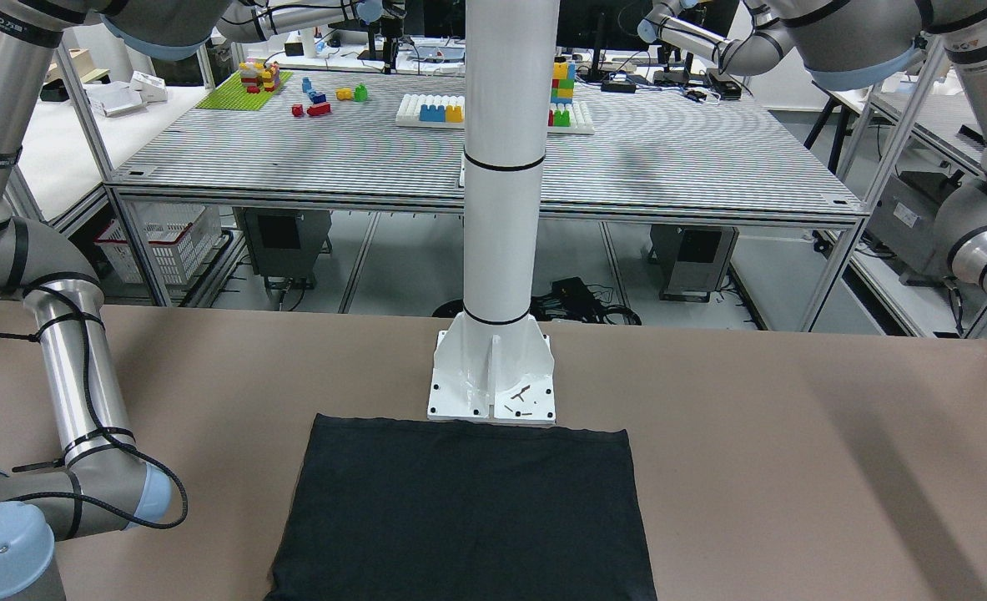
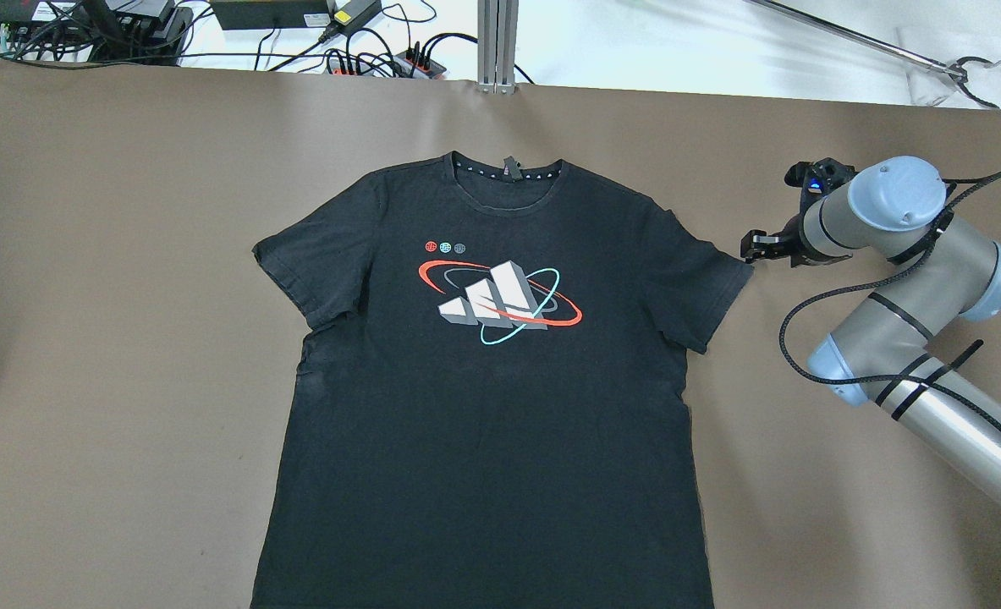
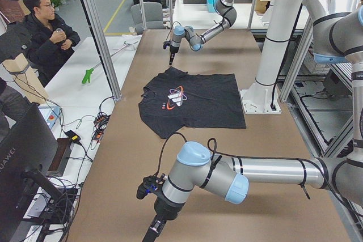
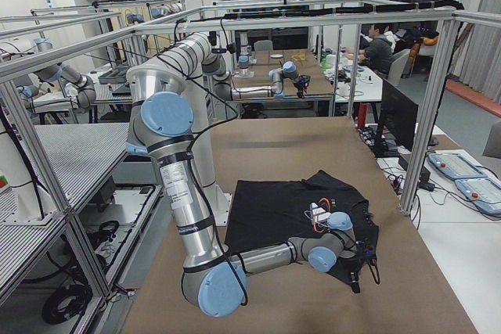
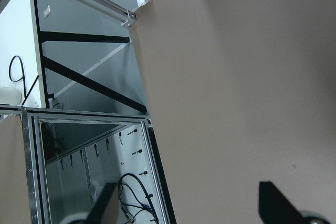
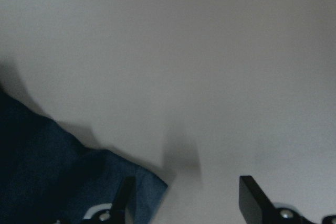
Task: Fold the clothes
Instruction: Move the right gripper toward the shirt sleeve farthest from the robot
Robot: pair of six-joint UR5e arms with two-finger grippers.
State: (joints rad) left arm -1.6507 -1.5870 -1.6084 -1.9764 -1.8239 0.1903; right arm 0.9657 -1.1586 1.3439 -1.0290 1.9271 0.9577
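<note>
The clothes are one black T-shirt point(image 2: 483, 406) with a red, white and teal chest print, lying flat and spread out on the brown table; this shows in the overhead view. Its lower part shows in the front-facing view point(image 1: 468, 509). My right gripper point(image 2: 750, 247) hangs just beside the tip of the shirt's sleeve. In the right wrist view the gripper point(image 6: 190, 203) is open and empty, with the sleeve corner point(image 6: 63, 182) by one finger. My left gripper point(image 5: 189, 208) is open and empty over bare table near the table's end, far from the shirt point(image 3: 193, 100).
The white pillar's base point(image 1: 493, 376) stands at the shirt's hem. The table's edge and frame point(image 5: 131, 19) lie close to the left gripper. Cables and power strips point(image 2: 365, 51) run along the far edge. An operator point(image 3: 48, 32) sits beside the table.
</note>
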